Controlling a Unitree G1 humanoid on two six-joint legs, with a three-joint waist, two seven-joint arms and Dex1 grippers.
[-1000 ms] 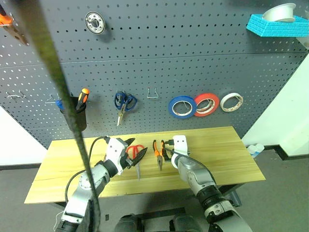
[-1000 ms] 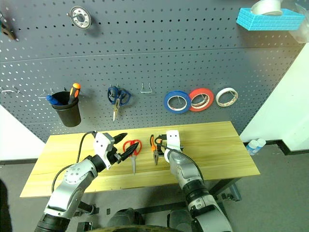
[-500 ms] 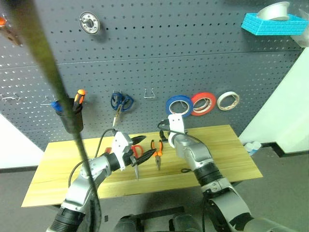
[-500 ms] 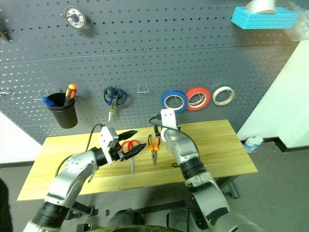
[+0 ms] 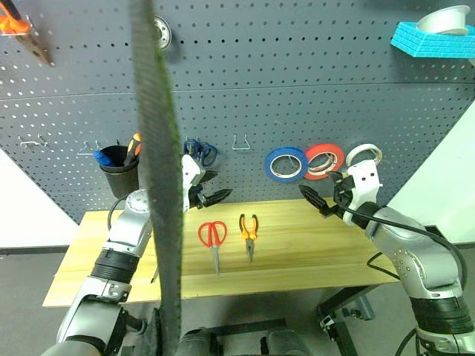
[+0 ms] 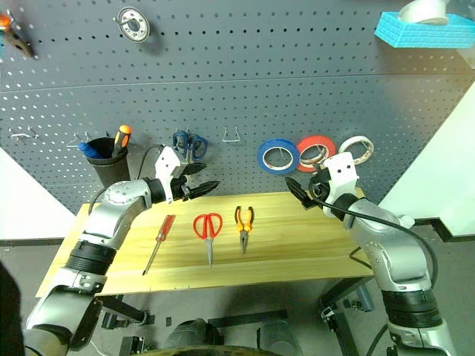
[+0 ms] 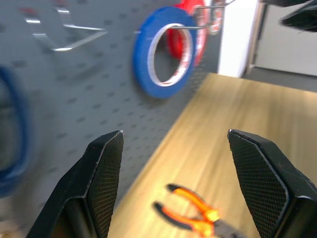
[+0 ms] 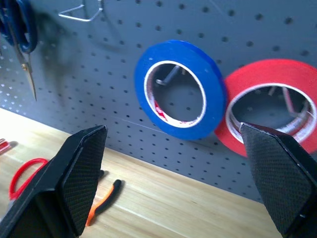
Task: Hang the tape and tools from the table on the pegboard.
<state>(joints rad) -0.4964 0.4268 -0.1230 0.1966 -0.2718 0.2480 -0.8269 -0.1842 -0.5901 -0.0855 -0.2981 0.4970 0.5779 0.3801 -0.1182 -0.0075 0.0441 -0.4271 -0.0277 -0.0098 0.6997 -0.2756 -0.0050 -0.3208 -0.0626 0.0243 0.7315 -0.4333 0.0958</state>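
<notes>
— Where is the flat blue tape ring point(image 6: 278, 156) found?
— Hung on the perforated grey pegboard point(image 6: 245, 89); scissors point(image 6: 208, 230), pliers point(image 6: 243, 225) and screwdriver point(image 6: 159, 241) are laid on the wood-grain bench point(image 6: 312, 245).
— And the claws?
— Left claw point(image 6: 199, 188) is partly open and right claw point(image 6: 303, 194) is open, both empty.

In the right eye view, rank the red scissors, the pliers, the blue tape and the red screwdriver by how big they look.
1. Red screwdriver, longest.
2. Red scissors.
3. Pliers and blue tape: too alike to rank, and the tape hangs farther back on the pegboard.
</notes>
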